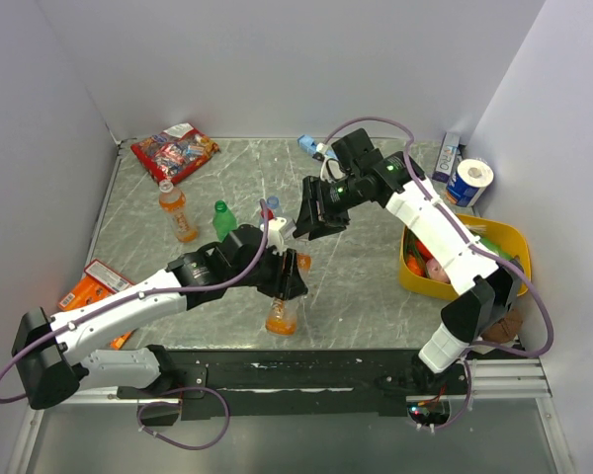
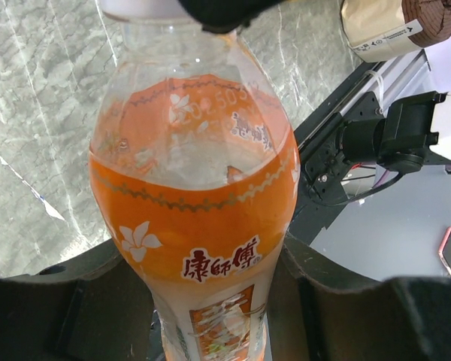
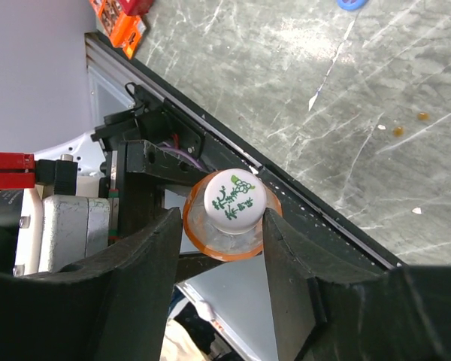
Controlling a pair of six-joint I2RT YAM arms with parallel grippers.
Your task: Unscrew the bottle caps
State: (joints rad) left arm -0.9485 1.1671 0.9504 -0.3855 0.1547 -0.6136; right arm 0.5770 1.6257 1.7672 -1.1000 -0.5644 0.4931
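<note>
Top external: left gripper [image 1: 285, 281] clamped on an orange bottle [image 1: 281, 318], held above the marble table [image 1: 376, 286] near its front edge; right gripper [image 1: 306, 229] just beside, at the bottle's upper end. Behind them stand a second orange bottle [image 1: 181, 219], a green bottle [image 1: 222, 219] and a clear bottle [image 1: 270, 205]. Left wrist: orange bottle [image 2: 195, 226] pinched at its waist between both fingers [image 2: 83, 301] – label partway up, a black fingertip [image 2: 218, 11] over the top. Right wrist: white cap [image 3: 237, 201] with green print, right gripper [image 3: 225, 226] closing on it, a finger [image 3: 150, 256] on either side.
</note>
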